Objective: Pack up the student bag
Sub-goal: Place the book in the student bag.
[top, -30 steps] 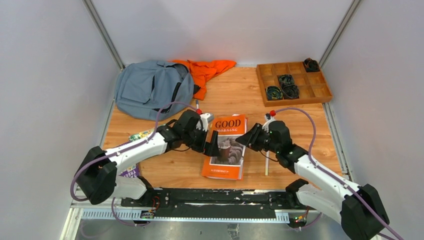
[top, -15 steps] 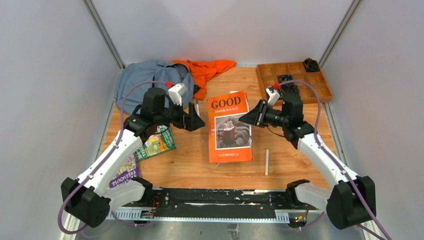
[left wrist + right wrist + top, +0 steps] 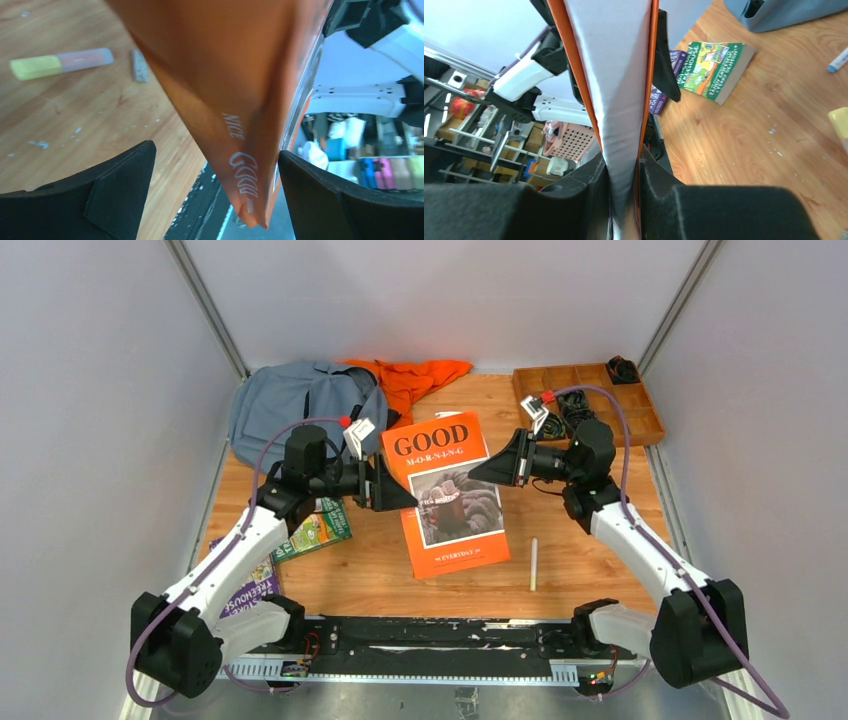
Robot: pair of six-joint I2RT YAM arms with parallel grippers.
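- The student bag (image 3: 300, 415) lies slumped at the far left corner of the table (image 3: 560, 495), well apart from both grippers. In the right wrist view we catch a dark opening at its edge.
- An orange garment (image 3: 415, 380) spills out beside it, touching the bag's right side.
- Just this side of the bag we have the big orange "GOOD MORNING" book (image 3: 450, 505), tilted, cover up, held between the two arms.
- The right gripper (image 3: 483, 472) is clamped on the book's right edge. From its wrist camera we see the fingers (image 3: 594, 175) squeezing the white page block from both sides.
- The left gripper (image 3: 398, 497) sits at the book's left edge with its jaws wide apart. The book's corner hangs between them, clear of the wood.
- By the left arm a green book (image 3: 318, 528) lies flat, and a purple book (image 3: 250, 588) sits nearer the table's left edge.
- A pale stick (image 3: 533, 563) lies to the right of the orange book, and a yellow-ended marker (image 3: 60, 61) rests on the wood under the left wrist.
- At the far right stands a wooden compartment tray (image 3: 655, 430) with dark coils in some cells.
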